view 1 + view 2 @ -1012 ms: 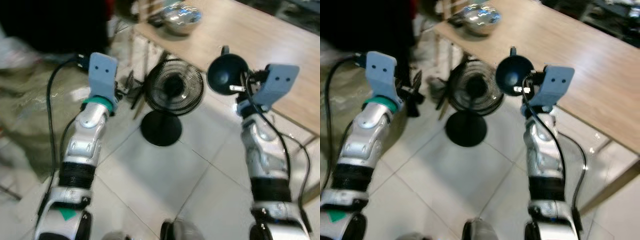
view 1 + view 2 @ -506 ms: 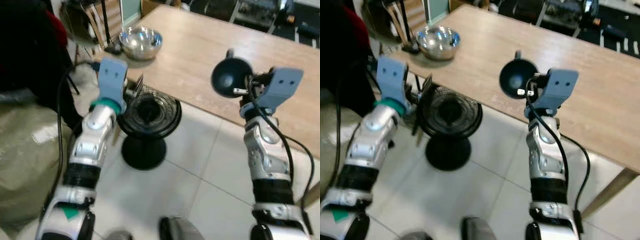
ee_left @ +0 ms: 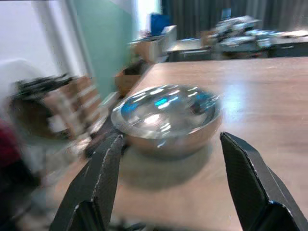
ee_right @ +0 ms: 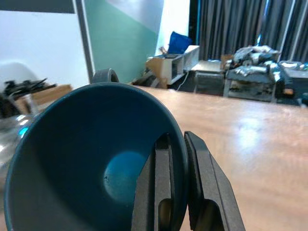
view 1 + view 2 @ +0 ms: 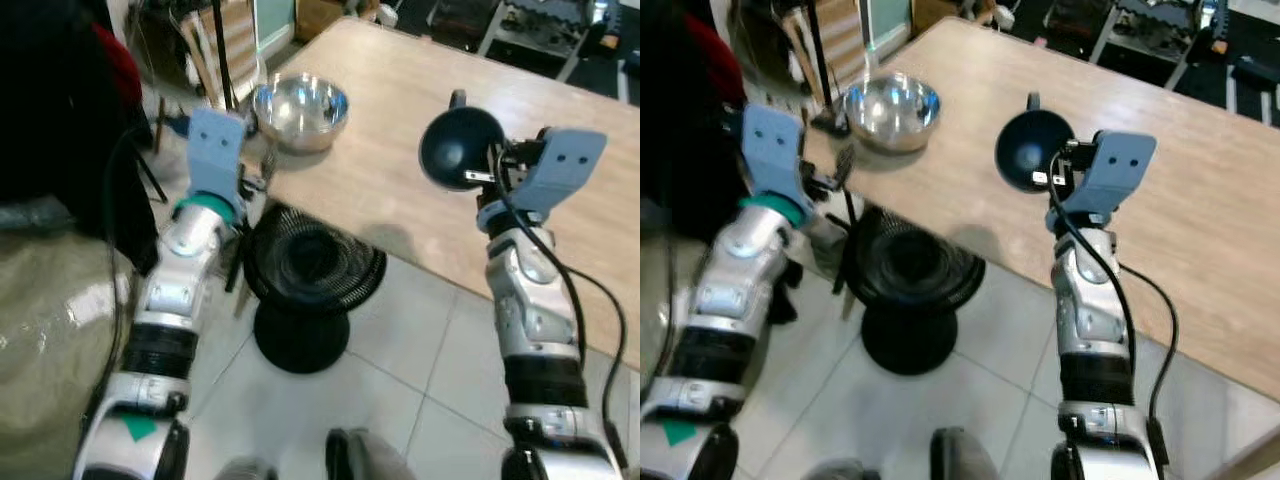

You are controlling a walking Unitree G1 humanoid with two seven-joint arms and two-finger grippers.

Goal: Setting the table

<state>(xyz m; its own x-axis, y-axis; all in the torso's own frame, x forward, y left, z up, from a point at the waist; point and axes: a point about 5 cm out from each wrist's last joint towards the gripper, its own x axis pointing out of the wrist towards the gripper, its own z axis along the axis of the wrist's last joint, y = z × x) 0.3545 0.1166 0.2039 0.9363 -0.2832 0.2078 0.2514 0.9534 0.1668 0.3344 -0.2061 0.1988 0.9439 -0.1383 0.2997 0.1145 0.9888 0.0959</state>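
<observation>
My right gripper (image 5: 478,178) is shut on the rim of a dark blue mug (image 5: 458,148) and holds it tilted above the near edge of the wooden table (image 5: 400,90). In the right wrist view both fingers (image 4: 202,192) pinch the mug's (image 4: 86,159) wall. My left gripper (image 5: 255,178) is open at the table's left corner, a short way in front of a shiny steel bowl (image 5: 300,103). The left wrist view looks between the spread fingers (image 3: 91,192) at that steel bowl (image 3: 166,118) resting on the tabletop.
A black floor fan (image 5: 310,275) stands on the tiled floor under the table's near edge, between my arms. A dark and red mass (image 5: 60,100) is at the far left. Chairs and clutter (image 5: 1140,25) lie beyond the table.
The camera has moved closer to the table, and the steel bowl and table fill more of the view. My left gripper now sits near the steel bowl. The right gripper still holds the blue mug.
</observation>
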